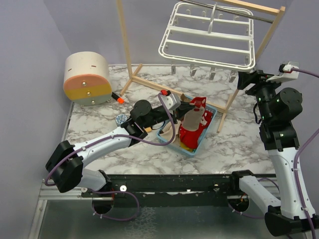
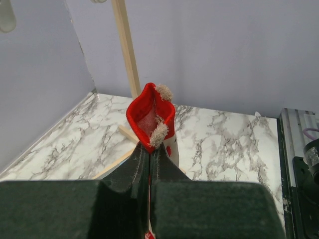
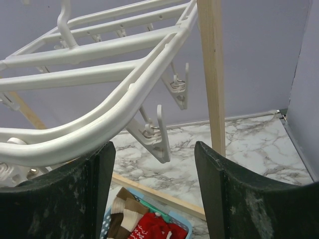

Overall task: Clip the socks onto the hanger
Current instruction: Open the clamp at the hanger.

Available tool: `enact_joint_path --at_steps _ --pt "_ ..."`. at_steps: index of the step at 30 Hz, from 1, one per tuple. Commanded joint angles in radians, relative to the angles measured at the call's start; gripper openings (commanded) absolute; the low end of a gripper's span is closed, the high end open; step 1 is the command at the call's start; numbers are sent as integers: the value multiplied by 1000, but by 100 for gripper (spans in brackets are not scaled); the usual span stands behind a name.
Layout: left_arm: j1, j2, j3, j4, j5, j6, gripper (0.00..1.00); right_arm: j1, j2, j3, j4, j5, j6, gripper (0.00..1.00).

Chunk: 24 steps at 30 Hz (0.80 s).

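Since the red sock [image 2: 149, 112] is soft, light and limp, left fingers [image 2: 130, 172] clench its cuff end; right fingers [image 3: 239, 199] released, near a hanger clip [image 3: 152, 137].

The left arm [image 1: 102, 143] and right arm [image 1: 288, 167] are white with black joints, purple cables [image 1: 309, 73] and dark scuffed tool fingers [image 3: 234, 199].

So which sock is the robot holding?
Find the blue basket in the middle of the marble table. Just above it, the left hand pinches one sock. It is bright red with fuzzy pale trim, lifted above the others.
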Motion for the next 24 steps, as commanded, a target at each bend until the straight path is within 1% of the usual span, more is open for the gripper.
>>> enact_joint_path --at_steps 1,15,24 --pt "-6 -3 33 29 25 -7 0 4 9 23 59 -25 -22 69" --pt "-6 16 53 30 42 -12 0 5 53 63 74 -47 -67 58" --pt "-6 29 62 35 46 -9 0 4 63 80 64 -54 -70 46"
